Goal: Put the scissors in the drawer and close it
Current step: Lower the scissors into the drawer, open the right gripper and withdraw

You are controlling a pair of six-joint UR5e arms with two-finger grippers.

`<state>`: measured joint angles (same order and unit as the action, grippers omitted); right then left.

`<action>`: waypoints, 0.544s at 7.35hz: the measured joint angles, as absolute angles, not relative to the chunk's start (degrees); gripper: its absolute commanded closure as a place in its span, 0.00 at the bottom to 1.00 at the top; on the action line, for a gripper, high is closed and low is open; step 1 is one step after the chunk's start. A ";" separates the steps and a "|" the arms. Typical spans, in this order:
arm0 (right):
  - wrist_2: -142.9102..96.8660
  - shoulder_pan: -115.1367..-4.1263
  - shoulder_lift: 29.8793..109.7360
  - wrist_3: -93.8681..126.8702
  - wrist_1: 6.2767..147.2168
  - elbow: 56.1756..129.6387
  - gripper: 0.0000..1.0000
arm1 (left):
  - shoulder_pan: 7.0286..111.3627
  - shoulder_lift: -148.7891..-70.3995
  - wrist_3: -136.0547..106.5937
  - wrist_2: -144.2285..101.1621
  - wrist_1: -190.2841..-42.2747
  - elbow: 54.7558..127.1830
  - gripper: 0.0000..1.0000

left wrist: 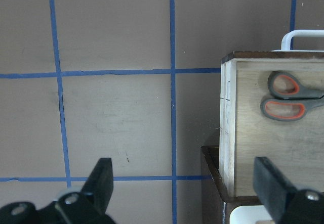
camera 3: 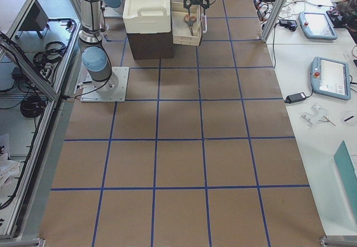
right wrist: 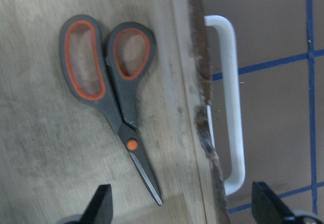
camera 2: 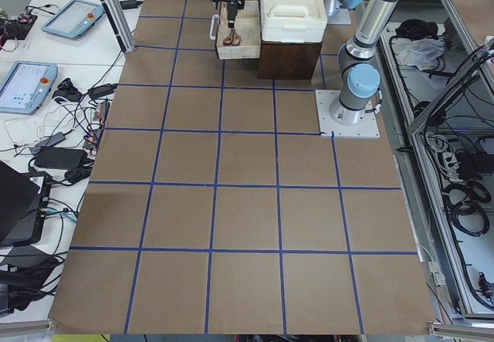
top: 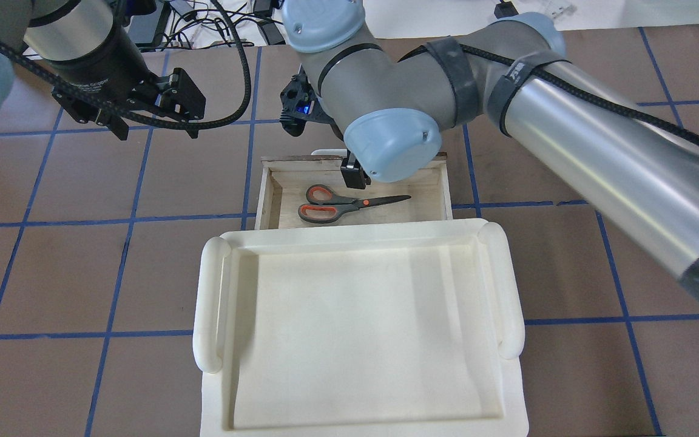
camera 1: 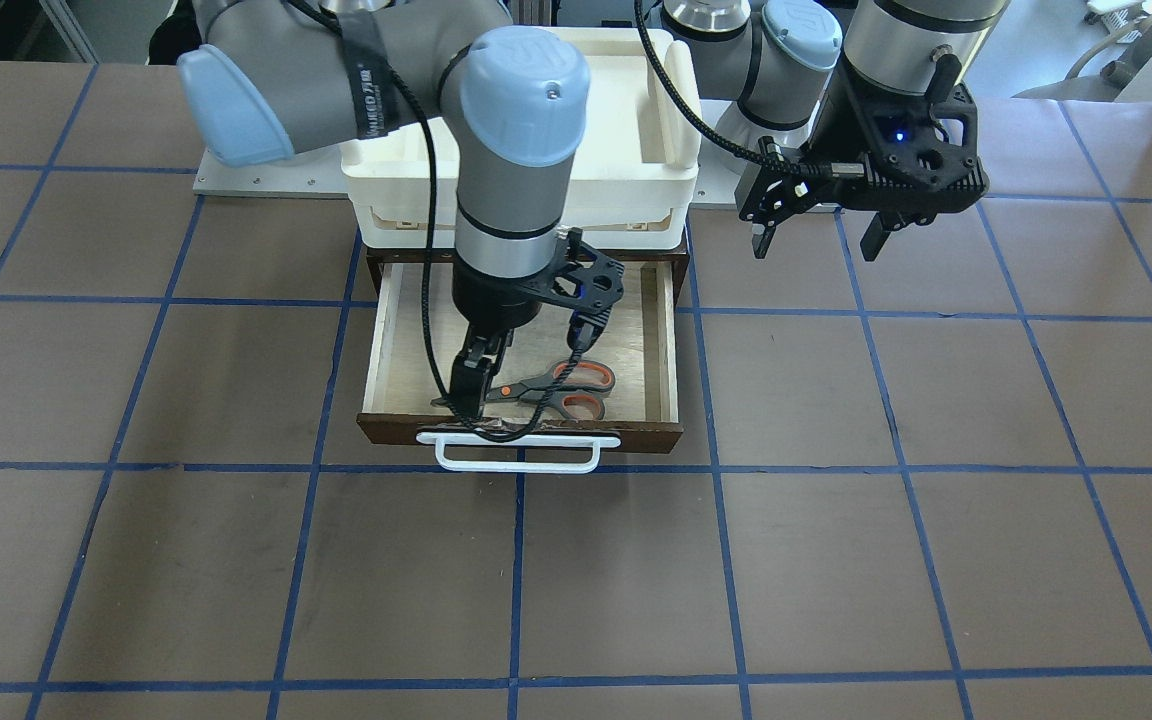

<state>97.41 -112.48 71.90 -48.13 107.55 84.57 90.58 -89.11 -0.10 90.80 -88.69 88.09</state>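
Note:
The scissors point(camera 1: 561, 390) lie flat on the floor of the open drawer point(camera 1: 376, 340), near its dark front, handles toward the robot's left. They also show in the overhead view point(top: 337, 203) and the right wrist view point(right wrist: 121, 118). My right gripper point(camera 1: 471, 375) hangs over the blade end, open and empty, with the blade tip well below its fingers point(right wrist: 104, 206). My left gripper point(camera 1: 818, 240) is open and empty, in the air beside the cabinet on the robot's left. Its wrist view shows the drawer's corner point(left wrist: 228, 113) and the scissor handles point(left wrist: 283, 107).
A white plastic tray point(top: 355, 328) sits on the dark brown cabinet point(camera 2: 289, 60) that holds the drawer. The white loop handle point(camera 1: 518, 452) sticks out from the drawer front. Brown table with blue grid lines lies all around.

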 measured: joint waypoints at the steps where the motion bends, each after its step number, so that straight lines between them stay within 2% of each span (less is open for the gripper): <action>1: 94.18 -109.31 73.61 -40.96 107.55 84.57 0.00 | 90.63 -90.18 -0.42 90.50 -87.36 87.85 0.00; 4: 91.85 -101.34 77.69 -19.24 102.34 85.02 0.00 | 92.62 -95.04 -6.69 89.72 -80.70 87.10 0.00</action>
<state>91.85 -101.34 77.69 -19.24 102.34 85.02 92.62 -95.04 -6.69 89.72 -80.70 87.10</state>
